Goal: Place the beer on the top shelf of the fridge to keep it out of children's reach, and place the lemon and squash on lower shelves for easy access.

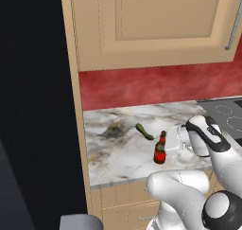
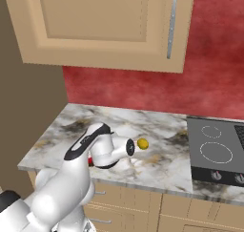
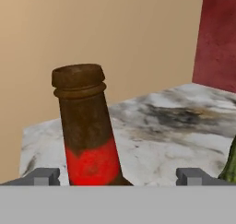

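1. 2 fingertips of the gripper stand wide apart, holding nothing; the beer stands upright on the counter, nearer the left tip.
2. Shift the hand leftward to centre the neck, then close.
3. Squash lies just behind; contact probably avoidable.

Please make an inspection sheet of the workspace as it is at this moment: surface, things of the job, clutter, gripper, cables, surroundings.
Surface: marble counter, stained dark in places.
Job's things: beer upright near the front edge; squash lying behind it, apart from it; lemon on the counter beside the robot's wrist. None is in the fridge yet.
Clutter: nothing seen.
Gripper: gripper open, level with the bottle's neck; the bottle stands between the fingertips, nearer one side, not gripped.
Cables: nothing seen.
Surroundings: tan wall cupboards, red backsplash, black cooktop, drawers below.
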You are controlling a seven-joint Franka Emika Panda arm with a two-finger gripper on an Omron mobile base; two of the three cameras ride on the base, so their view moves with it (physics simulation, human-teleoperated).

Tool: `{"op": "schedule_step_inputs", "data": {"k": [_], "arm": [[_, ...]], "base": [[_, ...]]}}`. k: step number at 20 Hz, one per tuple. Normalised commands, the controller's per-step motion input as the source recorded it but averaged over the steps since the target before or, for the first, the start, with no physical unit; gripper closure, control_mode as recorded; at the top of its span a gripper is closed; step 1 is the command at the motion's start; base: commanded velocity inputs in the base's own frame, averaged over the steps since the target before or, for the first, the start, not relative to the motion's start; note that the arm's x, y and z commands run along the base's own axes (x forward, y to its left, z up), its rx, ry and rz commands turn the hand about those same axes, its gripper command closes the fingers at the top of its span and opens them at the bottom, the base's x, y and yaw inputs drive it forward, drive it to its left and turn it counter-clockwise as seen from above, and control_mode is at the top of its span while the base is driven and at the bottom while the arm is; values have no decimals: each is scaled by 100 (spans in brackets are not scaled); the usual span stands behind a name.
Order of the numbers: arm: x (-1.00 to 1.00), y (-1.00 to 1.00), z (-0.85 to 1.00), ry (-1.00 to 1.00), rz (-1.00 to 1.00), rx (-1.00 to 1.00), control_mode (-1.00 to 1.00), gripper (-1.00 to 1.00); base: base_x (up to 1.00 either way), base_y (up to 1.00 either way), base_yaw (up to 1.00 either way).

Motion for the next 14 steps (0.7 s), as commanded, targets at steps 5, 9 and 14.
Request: {"op": "schedule_step_inputs", "data": {"k": [5,9,14], "arm": [[5,19,-9,10,0,0,-100,-100],[3,6,0,2,0,0,-100,100],[-15,-1,10,0,0,0,-100,100]], "base": [[0,0,0],[0,0,0],[0,0,0]]}}
